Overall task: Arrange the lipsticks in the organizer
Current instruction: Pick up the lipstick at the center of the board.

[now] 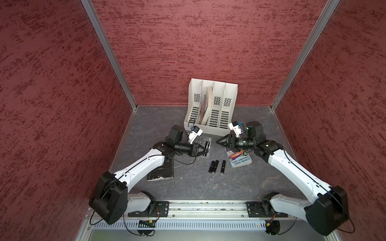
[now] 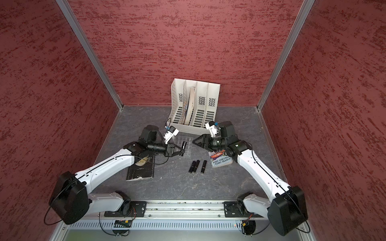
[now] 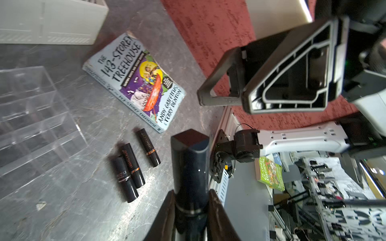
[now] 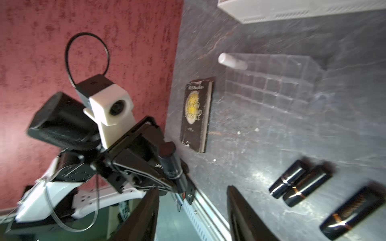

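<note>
Table [image 1: 188, 187] of dark grey carries the clear organizer [image 1: 205, 139] near its middle, just in front of the white rack [image 1: 211, 100]. Left claw [image 1: 205, 150] is clamped on a black lipstick [image 1: 207, 144], which is held crosswise to the fingers [image 3: 169, 210] and roughly upright. In both top views this lipstick hangs over the side of the organizer that faces the right claw [image 1: 218, 140]. It does not touch the cells.

Right claw hovers close by, pointing at the left one. Its jaws stand apart with nothing between them, as the right wrist view shows.

White lipstick [image 4: 231, 60] sticks out at a corner of the organizer on the black book's [image 4: 196, 116] side. That view is blurred, so I cannot tell which cell it is in.

Three lipsticks [image 1: 215, 166] lie flat on the table, nearer the robot's base than the organizer and apart from it. They sit between the black book and the blue book [image 1: 240, 160]. Two of them touch side by side, and the third lies just beside them with a small gap. The black book lies partly under the left arm. The blue book lies partly under the right arm.
</note>
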